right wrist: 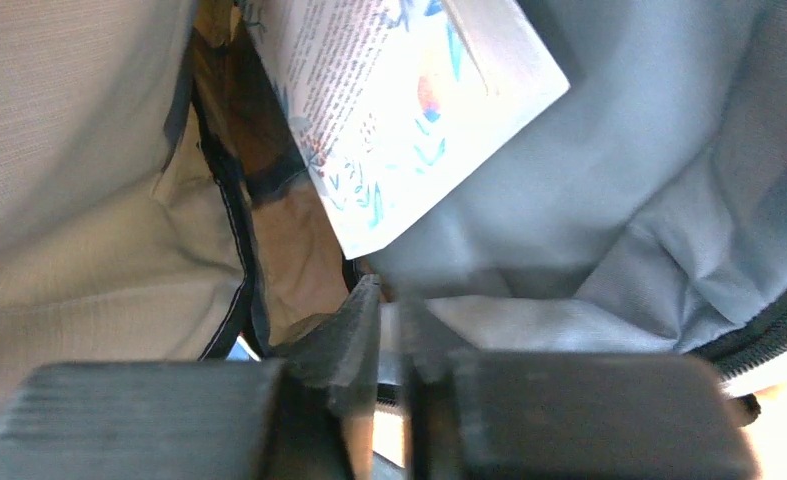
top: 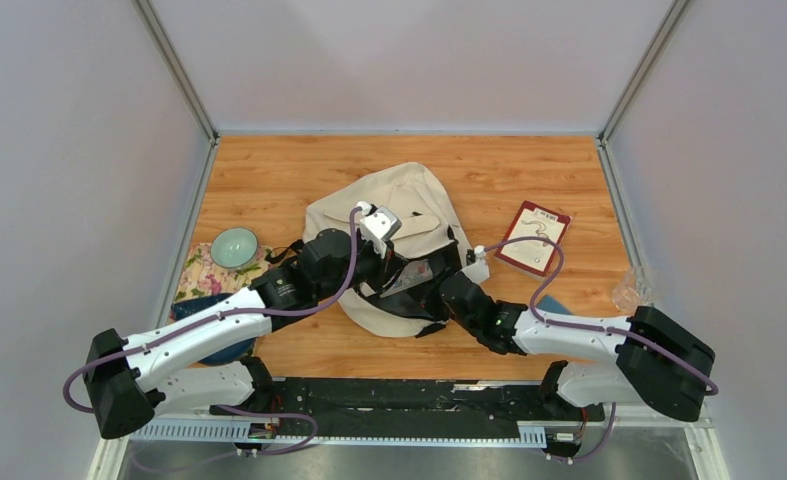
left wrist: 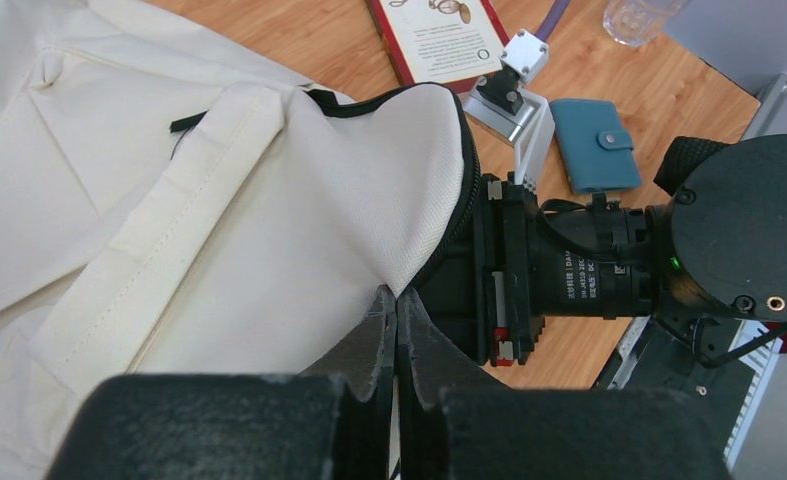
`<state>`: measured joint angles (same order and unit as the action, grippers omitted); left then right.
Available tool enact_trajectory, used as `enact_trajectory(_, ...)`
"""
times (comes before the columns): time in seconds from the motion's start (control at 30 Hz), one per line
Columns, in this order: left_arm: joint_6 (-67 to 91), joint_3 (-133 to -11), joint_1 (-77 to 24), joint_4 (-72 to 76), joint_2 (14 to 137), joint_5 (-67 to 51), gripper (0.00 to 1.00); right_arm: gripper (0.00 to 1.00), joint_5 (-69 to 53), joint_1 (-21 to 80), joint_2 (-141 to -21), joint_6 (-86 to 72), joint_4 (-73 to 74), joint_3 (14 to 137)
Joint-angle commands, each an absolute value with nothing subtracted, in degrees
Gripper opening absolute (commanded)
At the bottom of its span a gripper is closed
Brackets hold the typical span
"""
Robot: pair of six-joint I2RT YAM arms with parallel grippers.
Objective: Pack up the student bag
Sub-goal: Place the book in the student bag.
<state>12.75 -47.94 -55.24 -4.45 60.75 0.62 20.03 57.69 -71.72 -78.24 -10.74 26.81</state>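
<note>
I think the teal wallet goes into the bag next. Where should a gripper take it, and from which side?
Probably from straight above, jaws spanning the short width of the teal wallet, one on each long edge, near its middle. It lies flat on the table, so no side gives anything to pinch, and its snap tab looks too small to hold.

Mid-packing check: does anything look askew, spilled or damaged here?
Nothing stands out. The bag looks intact, its mouth edge pinched up by the left gripper, with the right gripper inside. The glass stands upright, nothing spilled.
</note>
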Motion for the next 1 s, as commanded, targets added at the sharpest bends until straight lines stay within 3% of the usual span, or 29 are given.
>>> enact_trajectory(0.0,13.1,-48.4,-55.5,-1.1,58.8,-0.3,0.0,0.1,23.6,57.9,-73.2,-78.2,-10.0,27.2)
enact_trajectory(0.2,12.8,-48.6,-55.5,-1.6,58.5,-0.1,0.0,0.0,24.8,57.5,-79.1,-76.8,-10.9,31.5)
enact_trajectory(0.63,12.6,-48.8,-55.5,-1.8,58.4,-0.2,0.0,0.0,25.7,50.3,-93.2,-72.5,-26.3,40.1)
enact_trajectory(0.8,12.4,-48.9,-55.5,-2.2,58.3,-0.1,0.0,0.05,20.4,50.0,-97.2,-72.7,-32.9,39.5)
enact_trajectory(0.97,12.6,-47.9,-55.5,-2.0,58.0,-0.2,0.0,0.14,20.2,51.5,-95.1,-76.6,-40.3,28.1)
